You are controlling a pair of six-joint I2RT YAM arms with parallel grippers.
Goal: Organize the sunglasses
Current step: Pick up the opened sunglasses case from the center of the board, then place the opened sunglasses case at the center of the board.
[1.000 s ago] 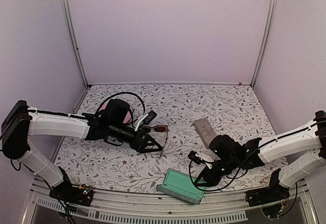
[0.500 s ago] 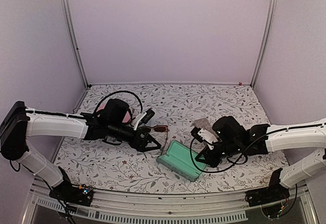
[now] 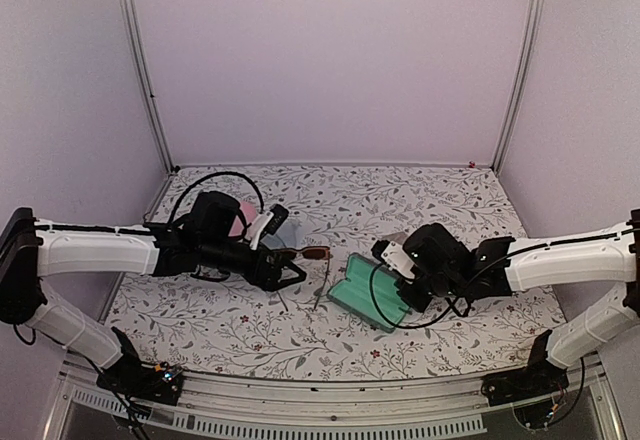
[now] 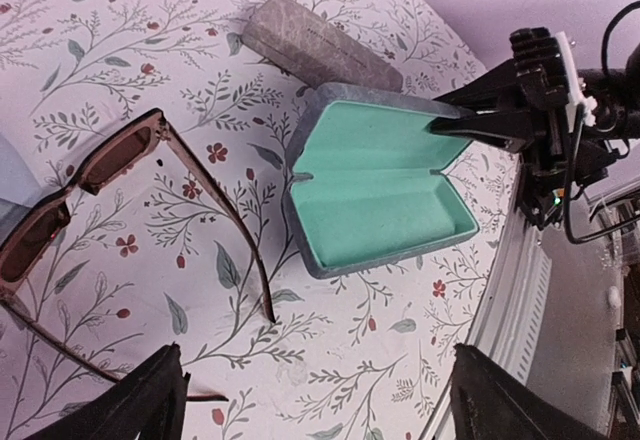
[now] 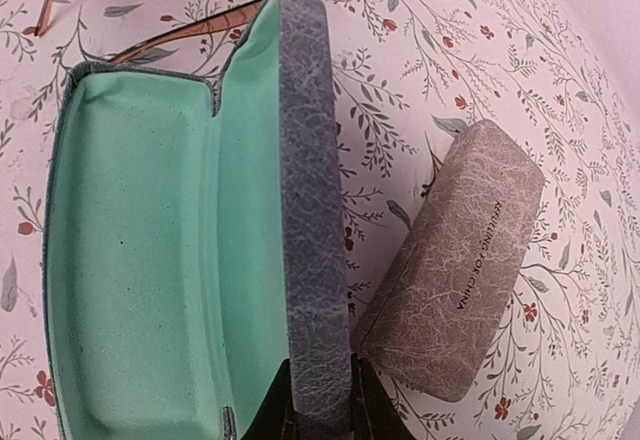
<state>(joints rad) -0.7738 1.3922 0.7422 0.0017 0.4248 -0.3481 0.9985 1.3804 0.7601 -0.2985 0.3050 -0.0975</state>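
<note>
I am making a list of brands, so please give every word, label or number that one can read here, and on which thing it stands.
"FOR CHINA": printed along the closed grey-brown case; the word before it is too blurred to read.
No text visible on the open blue-grey case.
No text visible on the brown-lensed sunglasses.

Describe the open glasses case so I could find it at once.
Look at the flower-patterned table, just right of its middle, where the right gripper pinches one rim. The open case lies there, between the brown-lensed sunglasses and a closed grey-brown case. Only it shows a mint-green lining inside a blue-grey shell.
</note>
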